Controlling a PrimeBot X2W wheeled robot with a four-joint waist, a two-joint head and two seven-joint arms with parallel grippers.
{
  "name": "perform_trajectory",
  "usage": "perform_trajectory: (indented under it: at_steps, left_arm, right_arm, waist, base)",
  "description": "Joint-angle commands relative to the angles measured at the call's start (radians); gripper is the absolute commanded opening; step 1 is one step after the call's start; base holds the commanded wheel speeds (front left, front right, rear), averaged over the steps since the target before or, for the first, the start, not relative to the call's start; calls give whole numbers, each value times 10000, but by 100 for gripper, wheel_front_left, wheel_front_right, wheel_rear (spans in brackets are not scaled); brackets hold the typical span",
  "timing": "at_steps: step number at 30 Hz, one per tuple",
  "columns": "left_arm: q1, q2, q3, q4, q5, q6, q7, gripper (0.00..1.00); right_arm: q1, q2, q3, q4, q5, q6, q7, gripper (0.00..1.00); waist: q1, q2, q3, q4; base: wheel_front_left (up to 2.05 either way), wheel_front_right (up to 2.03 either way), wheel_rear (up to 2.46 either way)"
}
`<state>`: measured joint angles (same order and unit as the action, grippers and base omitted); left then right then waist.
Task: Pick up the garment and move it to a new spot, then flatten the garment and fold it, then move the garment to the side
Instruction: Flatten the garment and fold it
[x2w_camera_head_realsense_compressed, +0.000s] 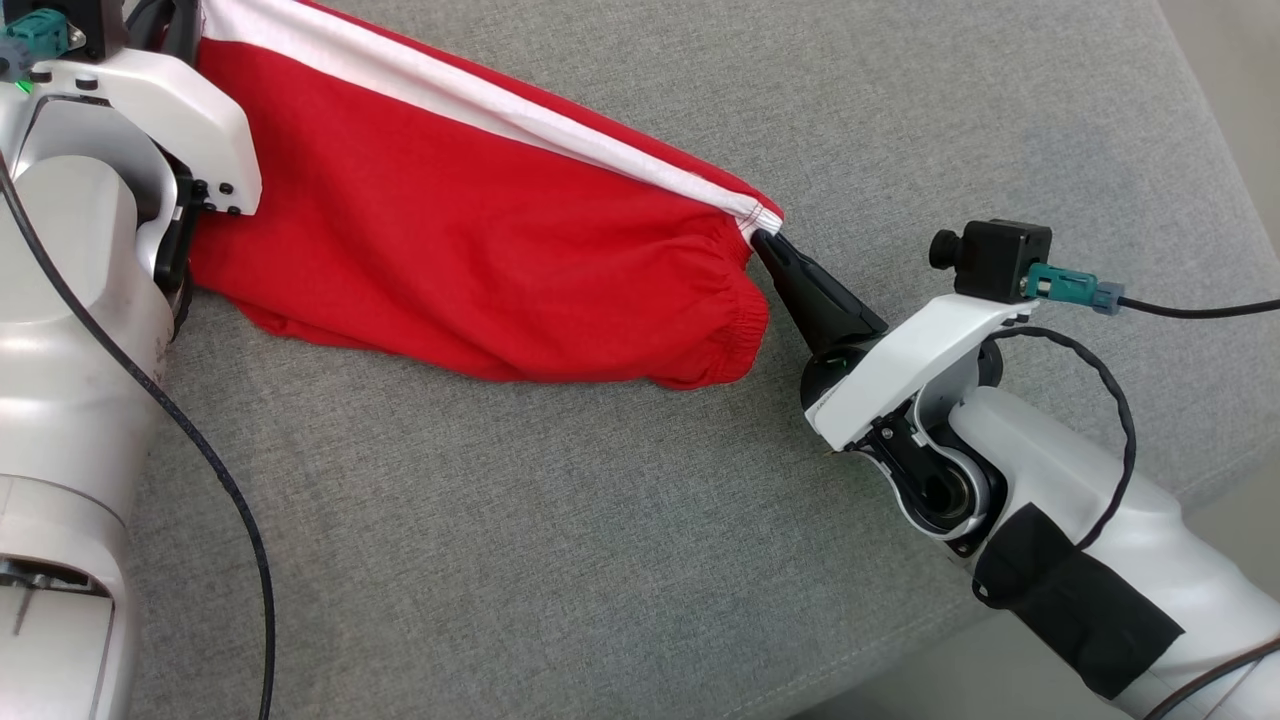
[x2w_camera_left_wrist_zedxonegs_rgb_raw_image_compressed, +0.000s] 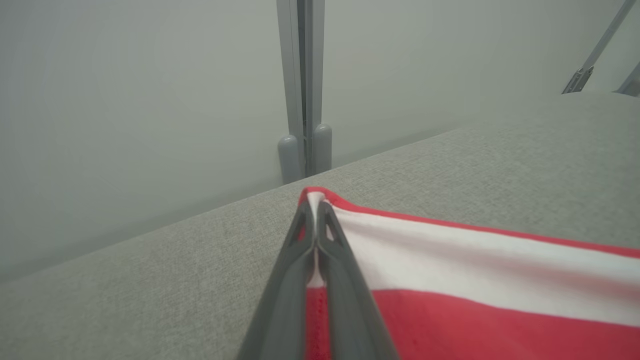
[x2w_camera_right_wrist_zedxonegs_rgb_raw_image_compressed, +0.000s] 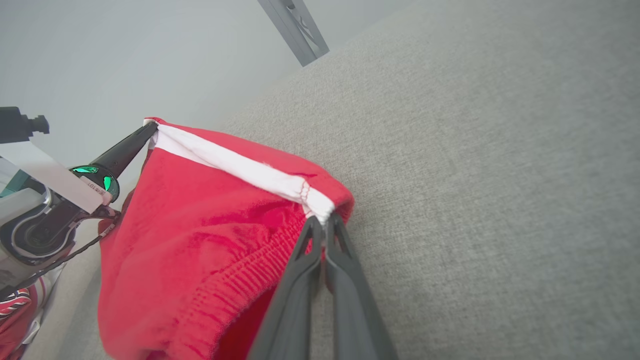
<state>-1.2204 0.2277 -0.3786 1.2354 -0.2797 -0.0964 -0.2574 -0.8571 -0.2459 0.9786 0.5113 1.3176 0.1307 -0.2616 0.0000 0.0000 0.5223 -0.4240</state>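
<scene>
Two end effectors hold the garment (x2w_camera_head_realsense_compressed: 450, 230). The left end effector (x2w_camera_left_wrist_zedxonegs_rgb_raw_image_compressed: 316, 212) has its fingers pressed together on one end of the white stripe (x2w_camera_head_realsense_compressed: 500, 100). The right end effector (x2w_camera_head_realsense_compressed: 768, 243) pinches the other end of the same stripe, at the stitched corner just beside the gathered elastic band (x2w_camera_head_realsense_compressed: 735, 320). The garment is red sportswear, perhaps shorts or trousers; I cannot tell which. It has a broad white stripe along one side and a ribbed elastic band at the end near the right arm. It hangs stretched between the two arms. The striped edge is raised and nearly straight, the red body sags below it, and the lowest fold seems to rest on the grey fabric-covered surface (x2w_camera_head_realsense_compressed: 600, 560). I judge the cloth to be a soft, light knit with no stiffness of its own, so it will droop and crease wherever nothing supports it. It is not fragile and does not look slippery. Still, a thin edge between narrow fingers could slide out under a strong pull, and a pinch may catch only one of the two layers. The good places to hold it are the ends of the stripe, where the seam and the elastic make the cloth thicker. For flattening, a light pull between both ends should be enough, with the hanging part laid down first.
</scene>
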Motion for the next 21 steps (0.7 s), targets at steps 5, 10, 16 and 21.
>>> perform_trajectory:
  at_steps: [5,10,16,21]
  left_arm:
    - [-219,49,-57,88,-59,27,-66,0]
    - [-166,50,-100,170,-106,36,-73,29]
    - [-116,45,-30,46,-201,158,-80,100]
    - [-69,71,10,-156,-248,189,-74,100]
  right_arm:
    - [-79,83,-71,153,-79,4,-50,0]
    - [-3,146,-90,189,-62,4,-50,0]
    - [26,186,-135,241,-55,4,-50,0]
    - [-23,205,-223,374,-83,4,-49,15]
  waist:
    - [0,0,6,-27]
    - [0,0,-7,-38]
    - [0,0,-27,22]
    - [0,0,-50,117]
  base:
    - [0,0,0]
    - [0,0,0]
    - [0,0,0]
    - [0,0,0]
